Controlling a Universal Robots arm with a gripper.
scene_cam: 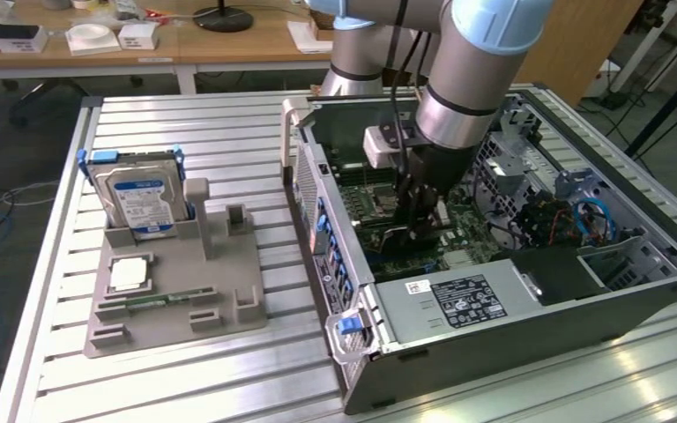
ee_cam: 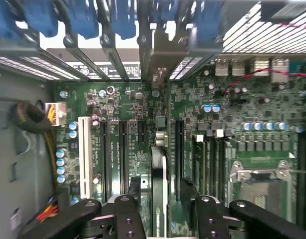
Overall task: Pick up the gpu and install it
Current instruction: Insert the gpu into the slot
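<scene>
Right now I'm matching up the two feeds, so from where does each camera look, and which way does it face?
Exterior view: off the arm, raised, looking down at the open computer case on the slatted table; the arm reaches into the case.
Wrist view: on the wrist, facing the motherboard; the claw straddles the gpu, standing edge-on in a slot.
Shared: motherboard and claw.

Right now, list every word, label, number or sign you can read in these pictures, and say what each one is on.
No text reads clearly enough to quote.
Blue-white label on the hard drive: print too small to read.
Black-and-white sticker on the power supply: text and symbols blurred.
Small white sticker beside it: unreadable.
White lettering on the motherboard beside the slots: too fine to read.
</scene>
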